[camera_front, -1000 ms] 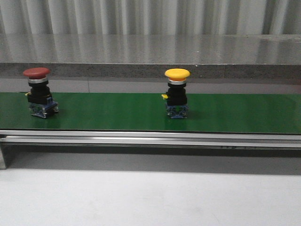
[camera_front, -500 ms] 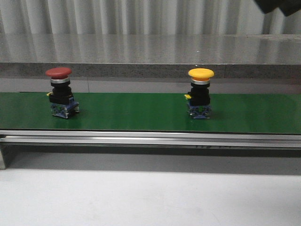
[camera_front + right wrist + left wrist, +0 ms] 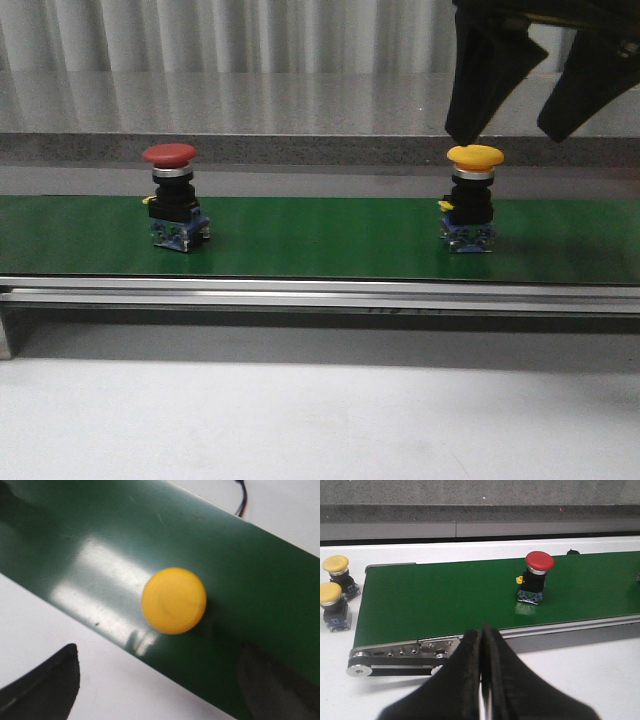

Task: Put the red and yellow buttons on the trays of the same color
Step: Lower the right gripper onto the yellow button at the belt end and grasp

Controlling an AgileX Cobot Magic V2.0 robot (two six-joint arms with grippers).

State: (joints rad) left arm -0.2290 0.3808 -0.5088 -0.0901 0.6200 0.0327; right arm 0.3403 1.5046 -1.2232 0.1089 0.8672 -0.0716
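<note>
Right gripper (image 3: 520, 125) spread wide, hanging just above the yellow button (image 3: 474, 156) on the green belt (image 3: 320, 240). Best lowered straddling the cap, then closed below it. Left gripper (image 3: 482, 645) pressed closed, empty, near the belt's edge.

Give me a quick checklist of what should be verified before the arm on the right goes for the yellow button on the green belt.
1. Right gripper open: ok, its two black fingers are spread wide.
2. Right gripper above the yellow mushroom-cap push button: ok in the right wrist view; in the front view one finger tip hangs just over the cap, the other off to its right.
3. Yellow button upright on the green conveyor belt: ok.
4. Red mushroom-cap push button clear of the grasp: ok, it stands far to the left.
5. Left gripper out of the way: ok, shut and empty.
6. Matching yellow tray ready: cannot tell, no tray is in view.
</note>
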